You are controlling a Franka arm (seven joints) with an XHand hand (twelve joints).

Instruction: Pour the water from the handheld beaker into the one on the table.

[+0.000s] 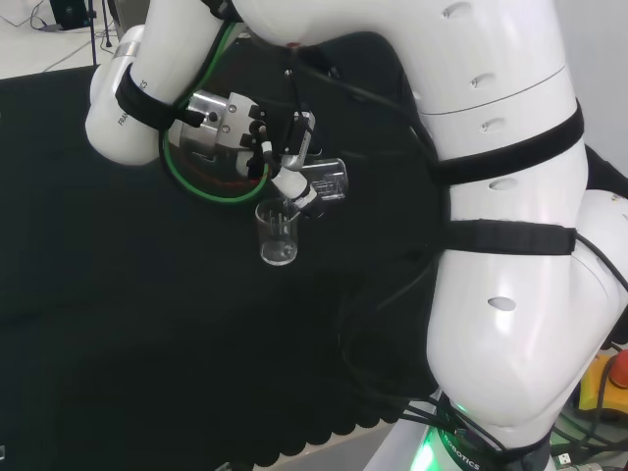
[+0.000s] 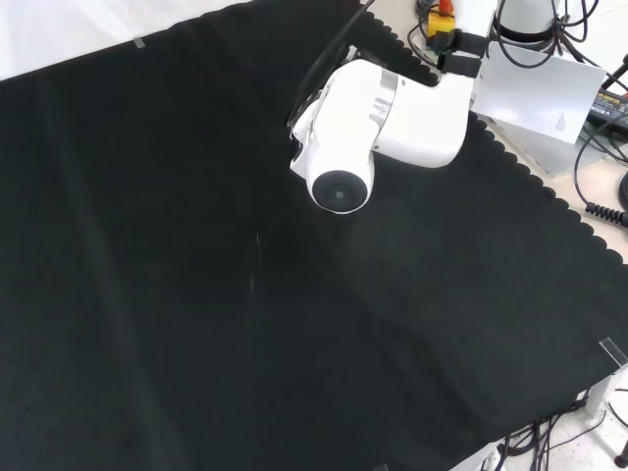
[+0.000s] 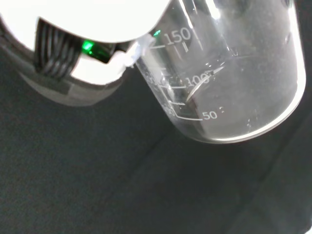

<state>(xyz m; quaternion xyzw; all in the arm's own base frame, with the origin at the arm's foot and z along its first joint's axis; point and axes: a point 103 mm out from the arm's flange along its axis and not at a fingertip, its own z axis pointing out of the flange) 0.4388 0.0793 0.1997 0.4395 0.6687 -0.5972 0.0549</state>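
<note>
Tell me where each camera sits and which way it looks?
Head view: behind and above the arm's base, looking over the white links at the hand, tipped beaker and standing beaker.
Front view: before the arm, looking down on the cloth; a grey-capped link shows.
Wrist view: at the wrist, close on the tipped beaker.
Head and wrist views share the tipped beaker.

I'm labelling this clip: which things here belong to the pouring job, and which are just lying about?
Part of the job:
- clear glass beaker tipped on its side, held in the robot hand
- clear glass beaker standing upright on the cloth, right under the tipped one

Just there:
- black cloth over the bench
- red and yellow button box
</note>
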